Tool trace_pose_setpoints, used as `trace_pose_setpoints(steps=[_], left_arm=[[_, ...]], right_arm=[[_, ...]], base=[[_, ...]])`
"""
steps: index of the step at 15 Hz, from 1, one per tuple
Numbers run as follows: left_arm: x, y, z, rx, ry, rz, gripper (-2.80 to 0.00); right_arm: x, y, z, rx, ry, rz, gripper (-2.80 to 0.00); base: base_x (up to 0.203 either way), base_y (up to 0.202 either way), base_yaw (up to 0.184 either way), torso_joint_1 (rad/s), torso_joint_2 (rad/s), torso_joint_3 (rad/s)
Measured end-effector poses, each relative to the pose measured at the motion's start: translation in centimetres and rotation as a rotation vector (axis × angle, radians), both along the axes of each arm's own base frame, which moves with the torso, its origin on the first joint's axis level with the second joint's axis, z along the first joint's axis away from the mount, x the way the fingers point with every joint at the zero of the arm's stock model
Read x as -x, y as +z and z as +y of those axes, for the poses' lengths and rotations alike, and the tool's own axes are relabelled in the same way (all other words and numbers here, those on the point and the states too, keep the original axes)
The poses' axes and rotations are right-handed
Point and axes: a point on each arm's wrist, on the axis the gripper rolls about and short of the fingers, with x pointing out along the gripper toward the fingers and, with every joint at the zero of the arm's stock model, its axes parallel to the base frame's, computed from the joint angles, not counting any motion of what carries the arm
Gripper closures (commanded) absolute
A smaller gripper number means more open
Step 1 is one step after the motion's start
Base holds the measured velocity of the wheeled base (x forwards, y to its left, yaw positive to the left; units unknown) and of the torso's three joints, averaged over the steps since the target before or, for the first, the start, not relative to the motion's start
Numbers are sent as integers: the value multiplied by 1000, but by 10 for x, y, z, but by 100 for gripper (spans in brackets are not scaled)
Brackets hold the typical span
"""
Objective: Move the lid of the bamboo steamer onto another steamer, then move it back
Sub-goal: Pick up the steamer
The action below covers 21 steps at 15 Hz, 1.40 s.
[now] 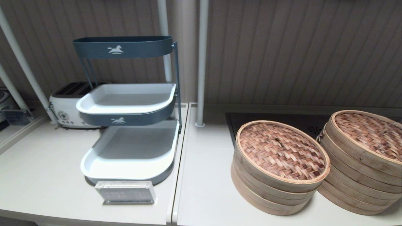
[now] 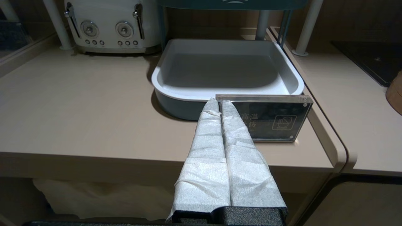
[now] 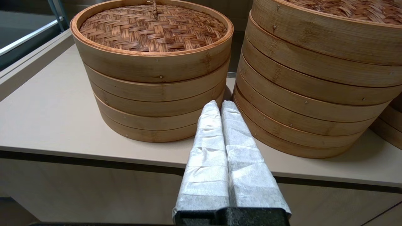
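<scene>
The bamboo steamer lid (image 1: 281,151) (image 3: 153,28) sits on the shorter steamer (image 1: 267,191) at the counter's right, woven top up, pale rim band around it. The taller steamer stack (image 1: 361,175) (image 3: 314,88) stands right beside it, wearing its own woven lid (image 1: 372,133), with a wire loop (image 1: 320,135) on its side. My right gripper (image 3: 222,105) is shut and empty, held off the counter's front edge, pointing at the gap between the two steamers. My left gripper (image 2: 220,103) is shut and empty, in front of the counter by the acrylic sign. Neither arm shows in the head view.
A three-tier grey and white tray rack (image 1: 132,157) stands on the left counter, with a clear acrylic sign (image 1: 125,192) (image 2: 276,117) before it and a white toaster (image 1: 64,108) (image 2: 110,26) behind. A black cooktop (image 1: 282,121) lies behind the steamers. A white post (image 1: 201,62) rises mid-counter.
</scene>
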Motion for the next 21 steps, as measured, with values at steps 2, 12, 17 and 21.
trace_pose_setpoints(steps=[2, 12, 17, 21], left_arm=[[0, 0, 0, 0, 0, 0, 0], [0, 0, 0, 0, 0, 0, 0], [0, 0, 0, 0, 0, 0, 0], [0, 0, 0, 0, 0, -1, 0]], right_arm=[[0, 0, 0, 3, 3, 0, 0], [11, 105, 0, 7, 21, -22, 0], [-56, 203, 1, 6, 28, 111, 0], [-144, 246, 7, 15, 86, 335, 0]], base=[[0, 0, 0, 0, 0, 0], [0, 0, 0, 0, 0, 0], [0, 0, 0, 0, 0, 0], [0, 0, 0, 0, 0, 0]])
